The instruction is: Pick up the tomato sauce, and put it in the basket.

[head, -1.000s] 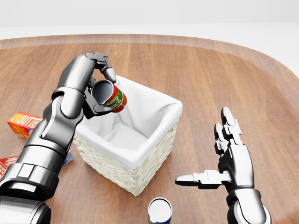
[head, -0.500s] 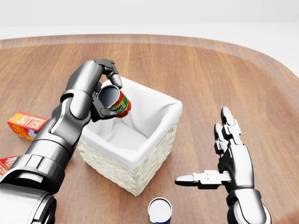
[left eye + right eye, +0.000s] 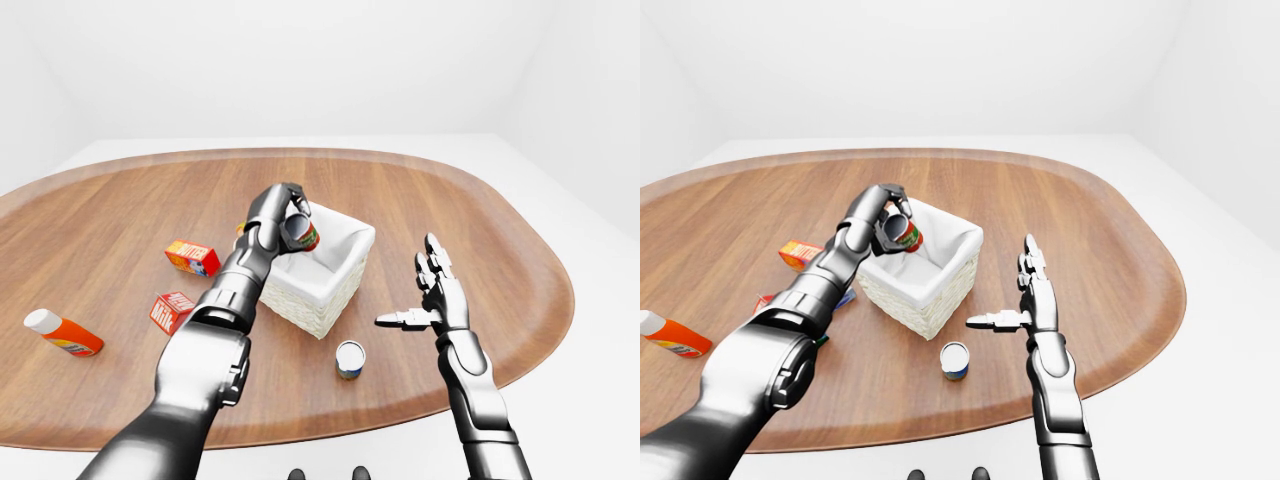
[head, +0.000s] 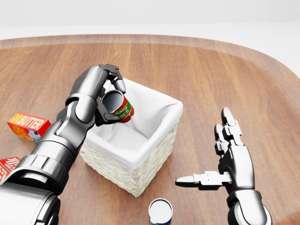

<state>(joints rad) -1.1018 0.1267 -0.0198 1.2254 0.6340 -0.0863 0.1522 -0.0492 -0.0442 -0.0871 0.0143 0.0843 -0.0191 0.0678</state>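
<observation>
Sauce can [image 4: 120,107] now lower — over basket [image 4: 154,136] rim.

The left robot hand [image 4: 108,96] was raised on a bent arm, fingers curled shut; the right robot hand [image 4: 224,161] hovered with fingers spread.

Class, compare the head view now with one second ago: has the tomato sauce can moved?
Yes. The tomato sauce can, held in the left robot hand, has shifted rightward and slightly down, further over the basket, which stays put.
</observation>
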